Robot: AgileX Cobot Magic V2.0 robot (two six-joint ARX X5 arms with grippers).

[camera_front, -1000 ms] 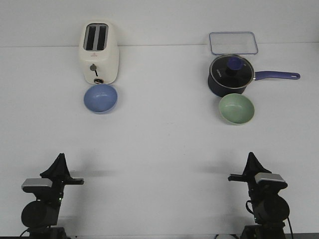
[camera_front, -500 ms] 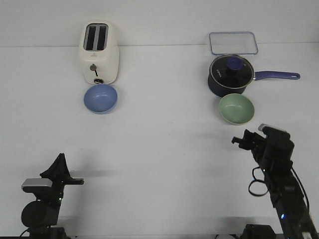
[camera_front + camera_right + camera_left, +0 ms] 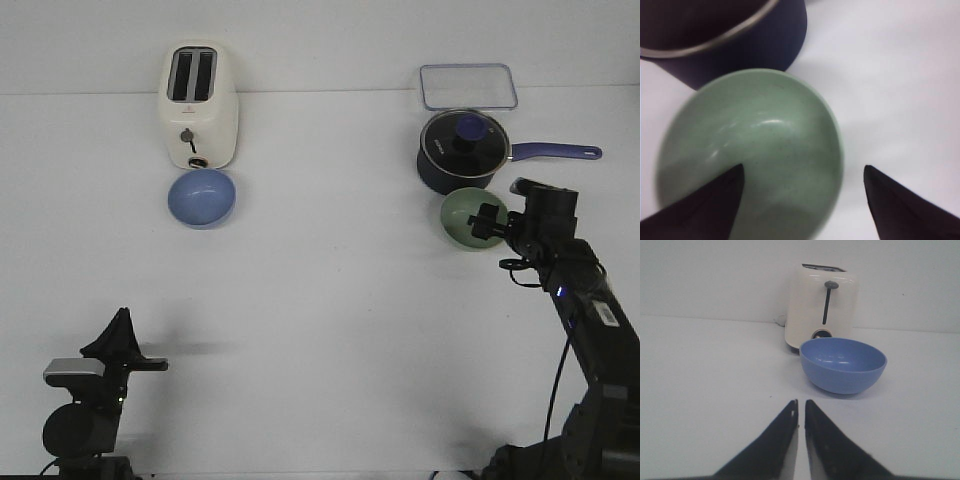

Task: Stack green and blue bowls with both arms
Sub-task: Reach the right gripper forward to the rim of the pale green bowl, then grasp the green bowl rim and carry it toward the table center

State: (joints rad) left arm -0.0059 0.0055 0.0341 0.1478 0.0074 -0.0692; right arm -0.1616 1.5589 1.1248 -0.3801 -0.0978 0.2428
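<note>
The pale green bowl [image 3: 462, 213] sits on the white table just in front of the navy saucepan. My right gripper [image 3: 490, 222] hangs over its right rim, jaws wide open; in the right wrist view one finger is above the bowl's [image 3: 755, 150] inside and the other is outside the rim, gripper [image 3: 804, 172]. The blue bowl [image 3: 202, 197] sits in front of the toaster at far left; the left wrist view shows it [image 3: 842, 364] ahead of my left gripper [image 3: 800, 402], which is shut and empty. The left gripper [image 3: 122, 318] rests low near the front left.
A cream toaster [image 3: 199, 105] stands behind the blue bowl. A navy saucepan [image 3: 462, 150] with a glass lid and a long handle pointing right stands behind the green bowl, with a clear lidded box [image 3: 468, 86] behind it.
My right arm has moved from its rest at the front right and reached forward to the green bowl, opening over its right rim. The left arm and both bowls have not moved.
</note>
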